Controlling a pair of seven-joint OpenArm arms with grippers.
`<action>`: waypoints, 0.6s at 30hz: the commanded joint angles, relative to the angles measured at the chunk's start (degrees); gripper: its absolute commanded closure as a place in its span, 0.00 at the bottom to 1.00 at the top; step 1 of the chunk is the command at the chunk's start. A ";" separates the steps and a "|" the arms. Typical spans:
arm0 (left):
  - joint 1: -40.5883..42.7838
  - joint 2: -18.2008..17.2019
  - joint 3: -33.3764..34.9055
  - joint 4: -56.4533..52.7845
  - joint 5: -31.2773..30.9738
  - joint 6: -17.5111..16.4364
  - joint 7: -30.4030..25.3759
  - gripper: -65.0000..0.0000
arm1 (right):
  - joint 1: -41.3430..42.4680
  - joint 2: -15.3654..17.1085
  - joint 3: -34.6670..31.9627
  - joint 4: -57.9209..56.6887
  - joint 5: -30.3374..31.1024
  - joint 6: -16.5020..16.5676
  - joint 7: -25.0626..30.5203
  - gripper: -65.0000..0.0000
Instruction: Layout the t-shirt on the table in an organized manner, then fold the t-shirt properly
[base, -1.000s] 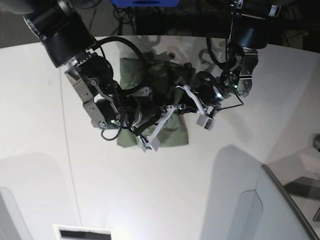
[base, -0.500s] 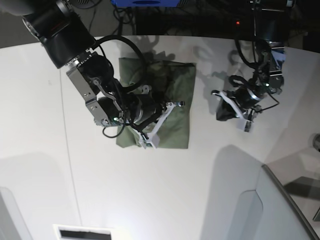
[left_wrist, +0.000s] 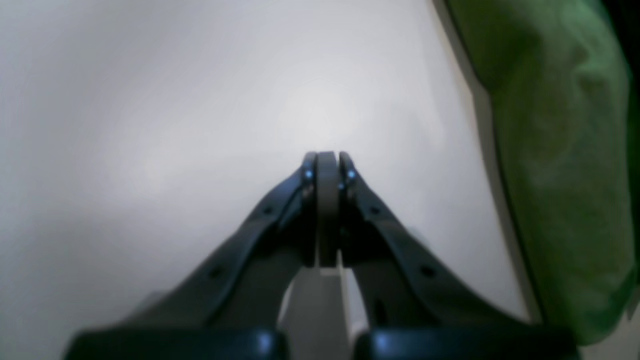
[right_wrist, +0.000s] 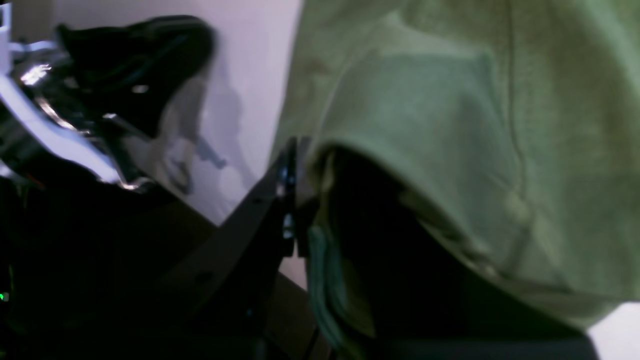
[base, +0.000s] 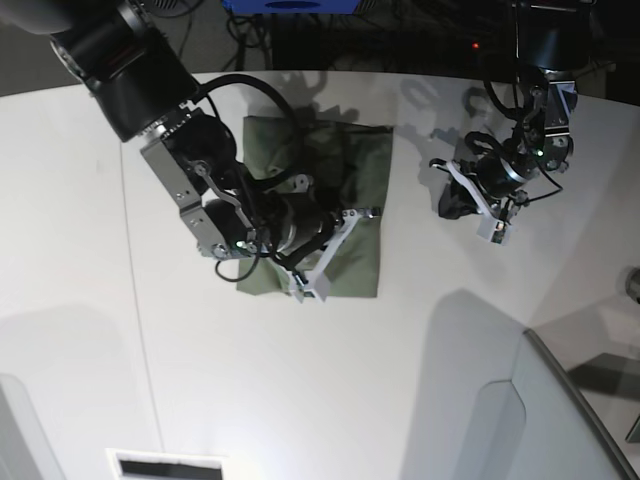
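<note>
White counter (base: 300, 400) fills most of the base view, its curved far edge bordered by dark floor and cables, with a thin dark seam (base: 138, 330) running down its left part and a grey translucent panel (base: 560, 410) at the near right corner. At the far centre of the counter lies the t-shirt (base: 355, 175), olive green and folded into a compact, roughly rectangular packet with a few wrinkles. Over the packet's near left portion reaches the right arm, which enters from the far left; its right hand (base: 325, 260) sits over the cloth, with its white finger frames splayed above the fabric. In the right wrist view a fold of the t-shirt (right_wrist: 450, 125) drapes over the dark fingers (right_wrist: 285, 200), and cloth lies between them (whether they actually pinch it cannot be told, since the far finger is hidden). The left arm descends from the far right, and its left hand (base: 480, 205) rests on bare counter, well apart from the shirt's right edge. In the left wrist view, the left hand (left_wrist: 327, 167) has its finger pads pressed together on nothing, with the shirt's edge (left_wrist: 560, 150) off to the right.
</note>
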 joint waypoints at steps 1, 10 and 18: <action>-0.66 -0.90 -0.27 0.85 -0.55 -0.18 -0.75 1.00 | 1.09 -1.07 0.02 -0.63 0.90 0.42 -0.08 0.99; 0.31 -3.10 -0.35 0.94 -0.72 -0.18 -0.75 1.00 | 1.88 -2.65 0.02 -4.76 0.55 0.42 0.27 0.54; 3.47 -6.61 -7.74 1.38 -0.64 -0.18 -0.75 1.00 | 2.24 -4.50 0.11 -5.29 0.55 0.68 0.27 0.51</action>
